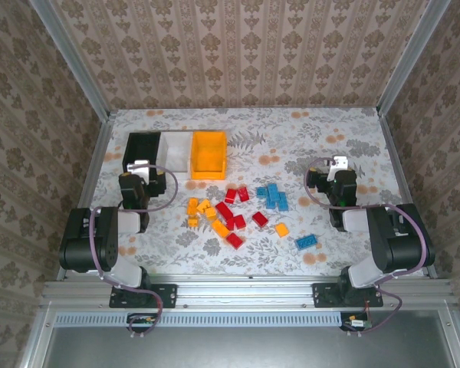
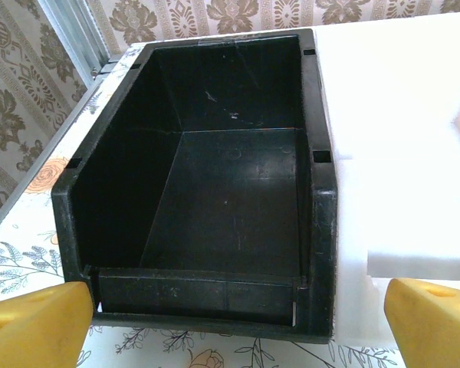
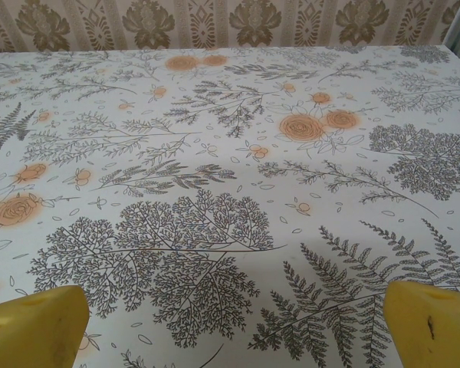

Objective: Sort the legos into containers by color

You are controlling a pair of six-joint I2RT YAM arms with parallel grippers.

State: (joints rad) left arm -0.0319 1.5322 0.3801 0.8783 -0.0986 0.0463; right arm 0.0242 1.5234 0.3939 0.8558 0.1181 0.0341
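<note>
Table (image 1: pixel 276 130): black bin (image 2: pixel 322 230) facing L fingers (image 2: pixel 31 322); R fingers (image 3: pixel 31 330) off legos (image 1: pixel 234 211); both spread, empty.

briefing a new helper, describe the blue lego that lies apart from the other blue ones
Find the row of three bins at the far left, then come forward past the scattered bricks toward the right arm's base. One blue lego lies there alone; the other blue legos huddle together farther back, and only an orange brick is near it.
</note>
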